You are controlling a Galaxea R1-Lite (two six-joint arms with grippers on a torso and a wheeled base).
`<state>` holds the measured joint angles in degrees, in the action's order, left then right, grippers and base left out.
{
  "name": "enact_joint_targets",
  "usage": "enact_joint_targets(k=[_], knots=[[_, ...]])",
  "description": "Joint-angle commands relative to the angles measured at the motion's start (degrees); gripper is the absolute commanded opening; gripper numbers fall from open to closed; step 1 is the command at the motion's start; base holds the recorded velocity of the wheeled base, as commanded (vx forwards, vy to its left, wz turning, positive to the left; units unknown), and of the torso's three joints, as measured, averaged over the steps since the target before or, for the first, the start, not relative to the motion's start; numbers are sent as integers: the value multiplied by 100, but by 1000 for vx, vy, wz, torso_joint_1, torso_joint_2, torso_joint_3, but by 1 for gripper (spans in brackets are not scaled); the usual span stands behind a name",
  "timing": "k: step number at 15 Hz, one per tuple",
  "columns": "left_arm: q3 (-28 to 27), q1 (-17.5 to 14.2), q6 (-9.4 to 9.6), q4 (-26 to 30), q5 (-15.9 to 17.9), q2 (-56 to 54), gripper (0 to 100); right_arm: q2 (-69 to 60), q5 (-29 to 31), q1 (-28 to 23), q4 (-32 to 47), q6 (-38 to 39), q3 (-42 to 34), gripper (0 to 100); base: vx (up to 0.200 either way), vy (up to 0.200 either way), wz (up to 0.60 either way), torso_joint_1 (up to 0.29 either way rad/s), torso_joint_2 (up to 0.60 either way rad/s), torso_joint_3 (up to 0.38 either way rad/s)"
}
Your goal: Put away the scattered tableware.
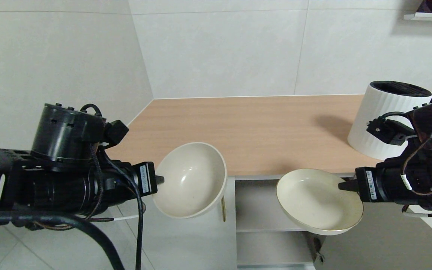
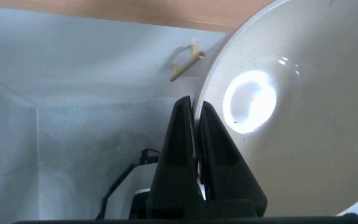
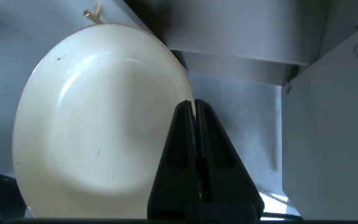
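A deep cream bowl (image 1: 191, 180) hangs tilted in the air in front of the counter edge, left of centre. My left gripper (image 1: 159, 180) is shut on its rim; the left wrist view has the bowl (image 2: 291, 106) pinched between the black fingers (image 2: 213, 143). A shallow cream plate with a gold rim (image 1: 315, 200) hangs at the right, over the open cabinet. My right gripper (image 1: 345, 185) is shut on its edge, and the right wrist view has the plate (image 3: 98, 124) clamped between the fingers (image 3: 182, 143).
A wooden countertop (image 1: 253, 127) runs along the tiled wall. A white ribbed cylindrical container (image 1: 386, 118) stands on it at the right. Below the counter an open cabinet with white shelves (image 1: 261, 210) sits between the two dishes, beside a door with a gold handle (image 1: 223, 208).
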<state>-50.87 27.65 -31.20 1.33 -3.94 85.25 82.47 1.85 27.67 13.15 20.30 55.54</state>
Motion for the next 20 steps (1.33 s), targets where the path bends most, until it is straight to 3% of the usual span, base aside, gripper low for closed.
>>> enact_joint_targets(k=[1,15,20], knots=[[-2,4,-9,-1,-2,44,0,94,-1,1,-59,1,-8,0,0,0,0,0,0,0],[113,39,158,-19,-37,97,0,402,78,-183,-269,1,-52,0,0,0,0,-3,4,3],[121,39,158,-27,-37,97,0,445,78,-183,-287,1,-52,0,0,0,0,-162,398,222]])
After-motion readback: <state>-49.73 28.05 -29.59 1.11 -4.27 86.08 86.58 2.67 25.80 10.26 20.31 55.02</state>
